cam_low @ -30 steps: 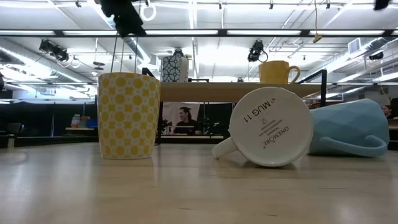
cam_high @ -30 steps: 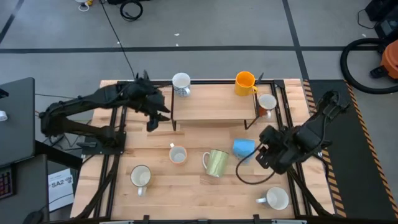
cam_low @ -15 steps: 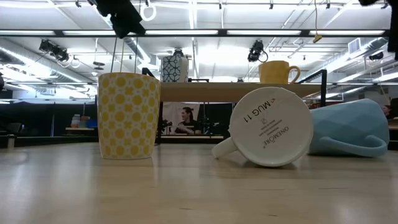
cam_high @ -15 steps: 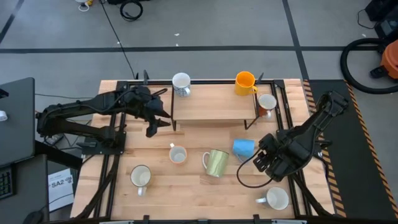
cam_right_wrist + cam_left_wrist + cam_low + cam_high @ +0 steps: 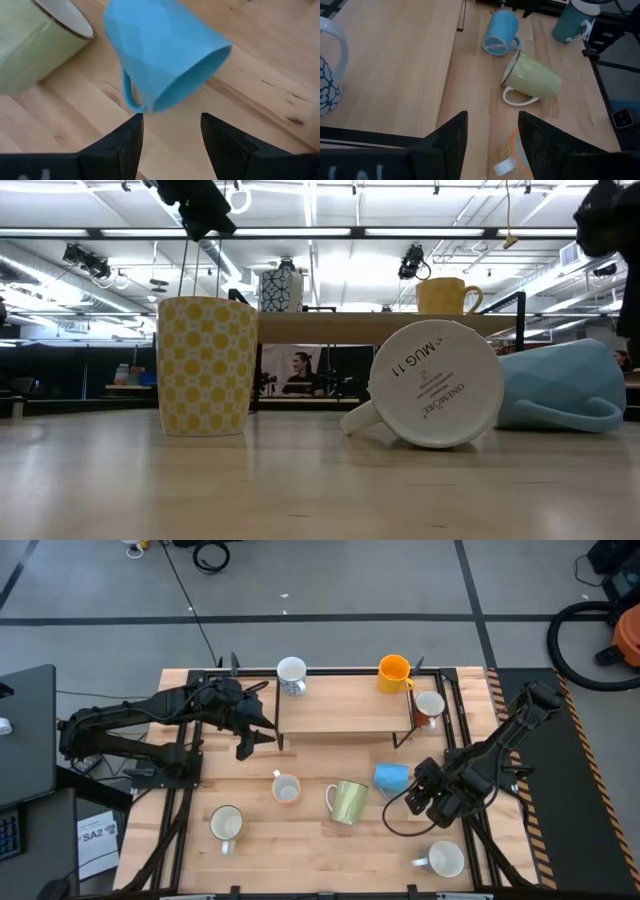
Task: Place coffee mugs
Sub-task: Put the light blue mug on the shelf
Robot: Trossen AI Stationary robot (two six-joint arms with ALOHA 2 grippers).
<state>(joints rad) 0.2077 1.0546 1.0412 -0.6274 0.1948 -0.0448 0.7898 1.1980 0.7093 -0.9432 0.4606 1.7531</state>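
Mugs lie all over my wooden table [image 5: 300, 840], and two stand up on the little shelf [image 5: 345, 710]. I think I am just starting to pick one up. My right claw [image 5: 425, 802] is part open and holds nothing. It hangs near the blue mug [image 5: 160, 55], which lies on its side next to the yellow-green mug [image 5: 348, 801]. Next I should go lower and close on the blue mug's rim. My left claw [image 5: 245, 735] waits, open, by the shelf.
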